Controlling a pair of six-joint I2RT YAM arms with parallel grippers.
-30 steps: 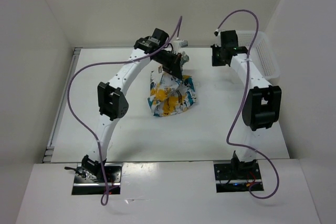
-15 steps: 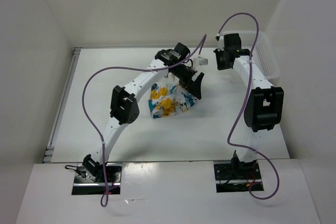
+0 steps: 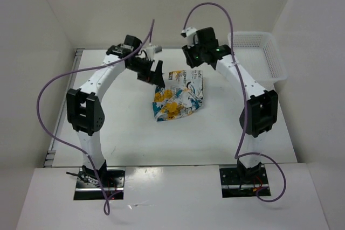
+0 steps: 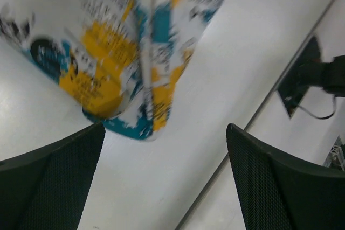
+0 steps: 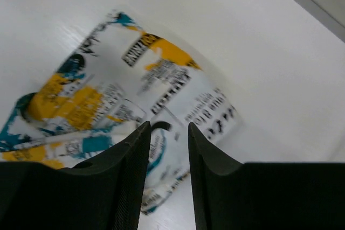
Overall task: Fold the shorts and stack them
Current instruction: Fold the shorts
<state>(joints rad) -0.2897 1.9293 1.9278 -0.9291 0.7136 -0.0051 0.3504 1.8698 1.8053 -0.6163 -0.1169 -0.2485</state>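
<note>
1. Two grippers hung above the shorts point(image 3: 178, 98). The left gripper point(image 4: 165, 133) gaped wide and empty, and the right gripper point(image 5: 168, 127) was narrowly parted, gripping nothing.
2. The shorts lay rumpled near the middle of the table point(image 3: 135, 133), below both grippers.
3. A clean fold likely called for pinching opposite edges and spreading the cloth flat first.

Shorts point(image 3: 178, 96) are lying mid-table point(image 3: 124, 127), between the two arms. Basket point(image 3: 269, 60) is sitting at the far-right corner, well apart from the shorts. Left gripper point(image 3: 156, 72) is hanging just beside the shorts' far-left corner. Right gripper point(image 3: 194, 64) is hanging over their far edge.
</note>
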